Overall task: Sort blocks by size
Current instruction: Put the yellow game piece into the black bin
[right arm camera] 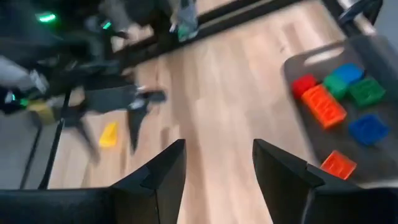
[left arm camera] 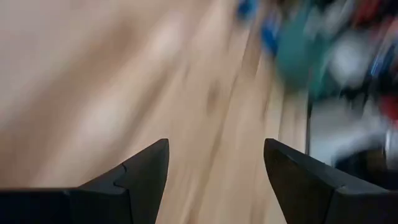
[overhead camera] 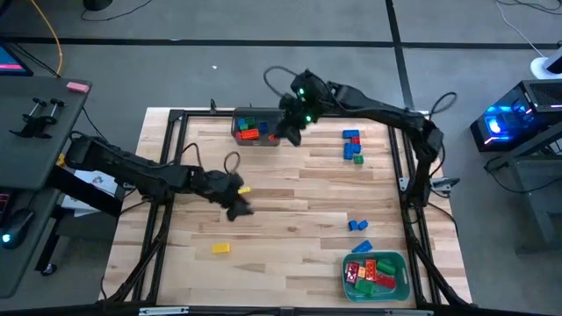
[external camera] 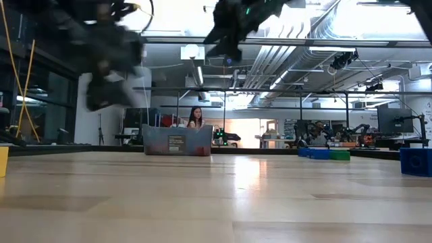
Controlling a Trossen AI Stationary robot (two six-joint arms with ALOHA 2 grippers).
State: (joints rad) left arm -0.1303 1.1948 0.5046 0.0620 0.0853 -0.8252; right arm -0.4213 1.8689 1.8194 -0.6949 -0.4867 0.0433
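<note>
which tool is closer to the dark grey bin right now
Right. The right tool hangs with open fingers just past the dark grey bin's right edge. The left tool, open and empty, is over bare table about halfway to the front, near a yellow block.

Open, empty left hand above table

left wrist: teal tray blurred | low: left hand smeared

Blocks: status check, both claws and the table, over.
Left claw open, empty, mid-table near a yellow block. Right claw open, empty, beside the grey bin. Loose blocks still unsorted. Nothing in the way.
</note>
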